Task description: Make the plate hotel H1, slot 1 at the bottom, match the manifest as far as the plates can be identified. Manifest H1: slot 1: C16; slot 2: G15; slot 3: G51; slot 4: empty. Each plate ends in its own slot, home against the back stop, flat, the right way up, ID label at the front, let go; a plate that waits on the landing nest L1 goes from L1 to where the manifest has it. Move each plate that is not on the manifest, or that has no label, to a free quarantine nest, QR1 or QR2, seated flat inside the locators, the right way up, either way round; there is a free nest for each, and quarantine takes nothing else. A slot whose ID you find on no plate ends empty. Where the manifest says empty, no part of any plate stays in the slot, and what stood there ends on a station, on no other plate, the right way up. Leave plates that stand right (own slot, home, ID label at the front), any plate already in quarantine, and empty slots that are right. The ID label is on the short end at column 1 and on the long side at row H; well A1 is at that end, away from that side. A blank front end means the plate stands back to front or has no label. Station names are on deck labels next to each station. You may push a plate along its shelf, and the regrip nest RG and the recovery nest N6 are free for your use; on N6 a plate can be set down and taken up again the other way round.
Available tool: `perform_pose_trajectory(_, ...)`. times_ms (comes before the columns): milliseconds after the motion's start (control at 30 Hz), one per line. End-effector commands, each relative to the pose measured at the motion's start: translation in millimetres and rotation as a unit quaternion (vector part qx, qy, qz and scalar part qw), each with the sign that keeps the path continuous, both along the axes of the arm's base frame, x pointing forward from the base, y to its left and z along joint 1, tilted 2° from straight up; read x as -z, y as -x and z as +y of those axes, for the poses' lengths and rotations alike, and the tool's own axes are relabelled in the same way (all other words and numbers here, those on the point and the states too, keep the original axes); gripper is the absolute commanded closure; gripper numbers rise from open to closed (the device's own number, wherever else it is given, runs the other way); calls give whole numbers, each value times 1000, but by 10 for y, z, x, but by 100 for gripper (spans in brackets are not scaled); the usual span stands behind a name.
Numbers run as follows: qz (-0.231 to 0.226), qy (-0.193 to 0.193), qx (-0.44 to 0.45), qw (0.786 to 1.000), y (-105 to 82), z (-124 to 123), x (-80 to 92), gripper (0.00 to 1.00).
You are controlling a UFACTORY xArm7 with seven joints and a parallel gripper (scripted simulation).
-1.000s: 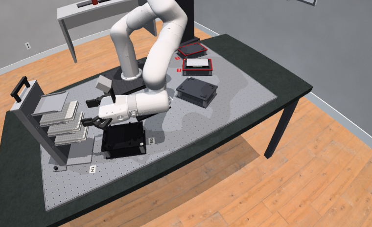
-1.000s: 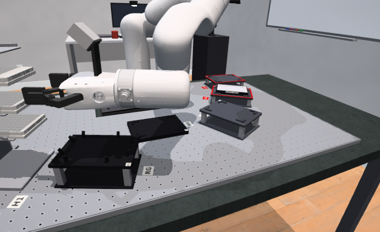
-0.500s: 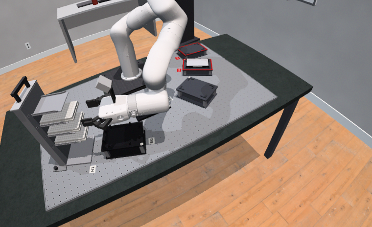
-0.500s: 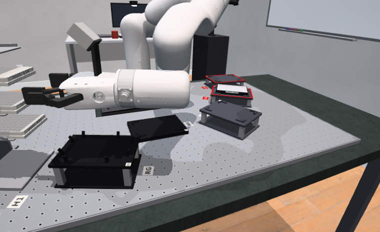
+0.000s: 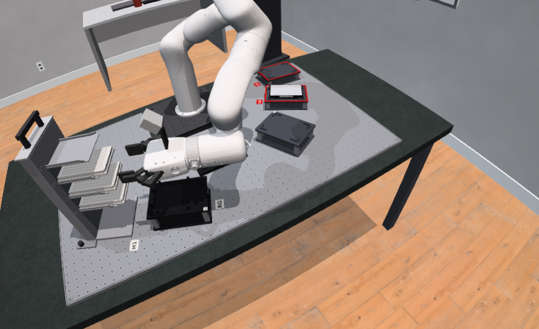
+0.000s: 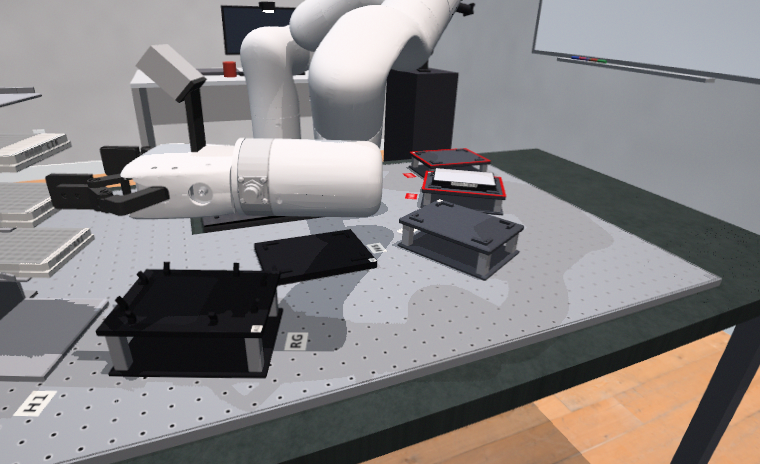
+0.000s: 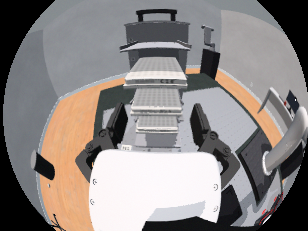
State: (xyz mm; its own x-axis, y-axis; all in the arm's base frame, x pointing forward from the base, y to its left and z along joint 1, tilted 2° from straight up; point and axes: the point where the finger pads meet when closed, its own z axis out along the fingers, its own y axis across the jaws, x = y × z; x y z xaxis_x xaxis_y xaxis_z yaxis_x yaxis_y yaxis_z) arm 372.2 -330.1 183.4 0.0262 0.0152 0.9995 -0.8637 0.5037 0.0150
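The plate hotel H1 [image 5: 54, 171] stands at the table's left end. Three white well plates lie on its shelves: the lowest [image 5: 103, 197], the middle [image 5: 96, 180] and the upper [image 5: 86, 164]. The top shelf [image 5: 73, 149] is bare grey. The plates' front ends are too small to read. My gripper [image 5: 135, 163] is open and empty, lying level just in front of the hotel, apart from the plates. In the exterior view it [image 6: 77, 190] is about level with the middle plate [image 6: 8, 201]. In the wrist view the fingers frame the stack of plates [image 7: 157, 101].
The black regrip nest RG [image 5: 179, 202] sits under my wrist. A flat black pad [image 6: 313, 253] lies behind it. A dark grey nest [image 5: 285, 132] stands mid-table. Two red-edged quarantine nests stand at the back: one empty [image 5: 279, 71], one holding a white plate [image 5: 286, 94]. A grey box on a post [image 6: 169, 72] stands near the arm's base.
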Motion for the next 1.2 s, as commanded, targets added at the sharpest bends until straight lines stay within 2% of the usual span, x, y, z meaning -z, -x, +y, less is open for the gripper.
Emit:
perform_pose_trajectory(0, -2, 0, -1, 1000, -62, 89, -11, 0)
perform_pose_trajectory(200, -2, 0, -1, 1000, -143, 227, -7, 0)
perform_pose_trajectory(367, -2, 0, -1, 1000, -146, 233, -7, 0)
perform_pose_trajectory(867, -2, 0, -1, 1000, -137, 227, 393, 0)
perform_pose_trajectory(1167, -2, 0, -1, 1000, -134, 225, 524, 0)
